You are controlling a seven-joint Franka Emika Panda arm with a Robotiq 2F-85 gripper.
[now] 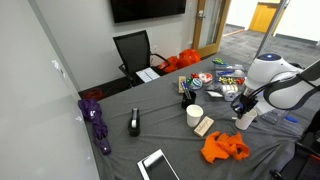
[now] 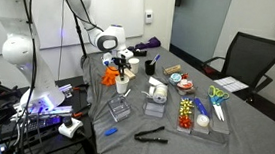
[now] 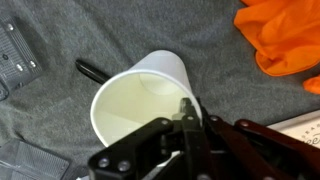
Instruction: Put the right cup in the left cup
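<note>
You are working over a grey-covered table (image 1: 160, 110) in an office room, with a black chair (image 1: 133, 50) and a wall screen (image 1: 148, 8) standing beyond the orange cloth (image 1: 222, 147). Your gripper (image 3: 190, 112) is pinching the rim of the right cup (image 3: 135, 100) just beside that cloth. The left cup (image 1: 194, 114) is standing upright near the cloth, apart from the held one. The fingers are hiding the held cup's near rim, and you cannot tell whether its base is touching the table.
</note>
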